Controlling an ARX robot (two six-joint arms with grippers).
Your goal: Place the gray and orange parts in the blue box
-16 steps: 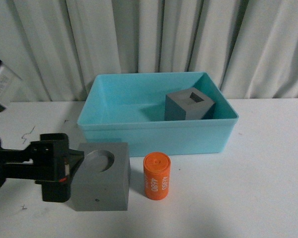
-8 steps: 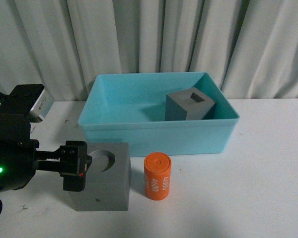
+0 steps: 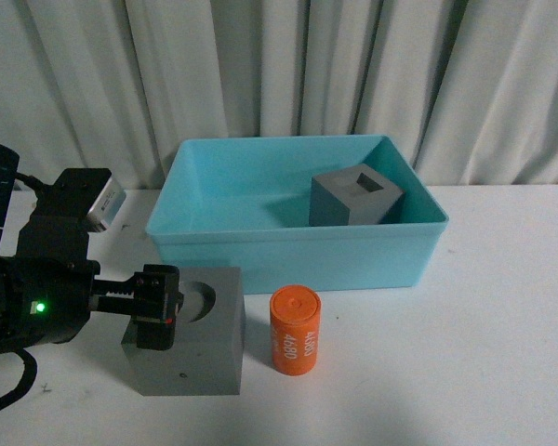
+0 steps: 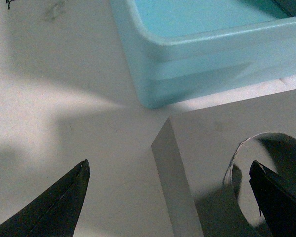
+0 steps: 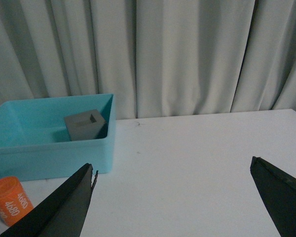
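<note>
Gray matte cube with a round top recess sits on the white table, just in front of the light turquoise rectangular plastic bin and just beside the orange cylinder with white digits. The cylinder stands upright, apart from the cube. A second gray cube with a square top recess lies inside the bin, near its far right corner.

The left gripper is at the first cube's left edge with its jaws spread wide. In the left wrist view one finger is over the round recess and the other is out past the cube's side, over the table. It grips nothing.

The right gripper is also wide open and empty, above bare table to the right of the bin. Pale pleated curtains hang behind.
</note>
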